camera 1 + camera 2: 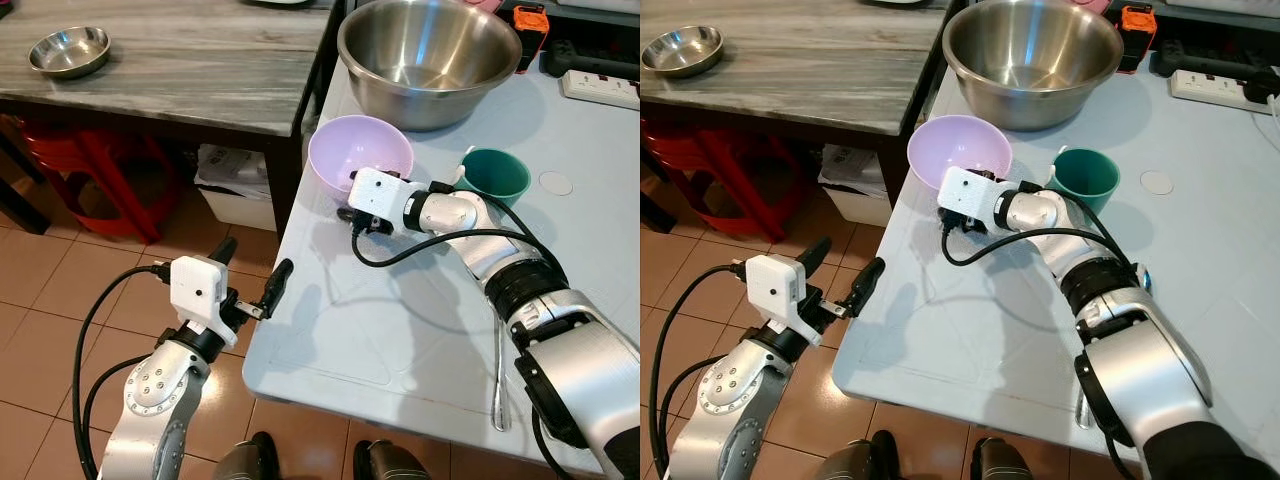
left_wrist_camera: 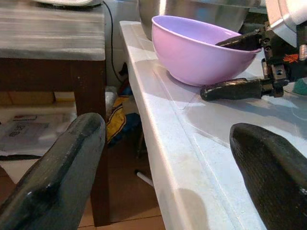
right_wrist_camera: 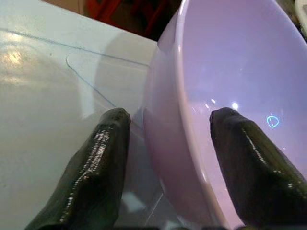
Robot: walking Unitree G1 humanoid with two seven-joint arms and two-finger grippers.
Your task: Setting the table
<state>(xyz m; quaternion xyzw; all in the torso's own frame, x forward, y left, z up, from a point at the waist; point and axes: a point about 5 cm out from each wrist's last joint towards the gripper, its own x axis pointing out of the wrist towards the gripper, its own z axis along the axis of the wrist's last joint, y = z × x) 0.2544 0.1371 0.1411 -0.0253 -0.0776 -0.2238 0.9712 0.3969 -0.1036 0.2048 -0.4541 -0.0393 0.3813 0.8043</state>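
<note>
- The bowl [image 1: 360, 152], pale purple, sits upper centre of the left eye frame, near the left edge of the white table [image 1: 400, 330], just below the steel bowl [image 1: 430, 60]
- The right gripper [image 3: 168, 143] straddles the bowl's near rim: one finger outside against the wall, the other inside, with the rim between them; they look narrowly parted and not yet clamped, so I judge no firm hold so far
- Step in hand, as I read it: taking the bowl to set a place. The next move calls for pinching the rim firmly, then lifting level and carrying it clear of the steel bowl and the green cup [image 1: 495, 177] just to its right
- The right arm reaches from the lower right of the frame across the table, wrist bent toward the bowl, its cable looping over the tabletop
- The left gripper [image 1: 252, 278] hovers off the table's left edge, lower left of the frame, fingers spread wide and holding nothing
- A spoon [image 1: 499, 370] lies at lower right, beside the right forearm
- A small steel dish [image 1: 68, 50] rests on the wooden table [image 1: 200, 70] at upper left
</note>
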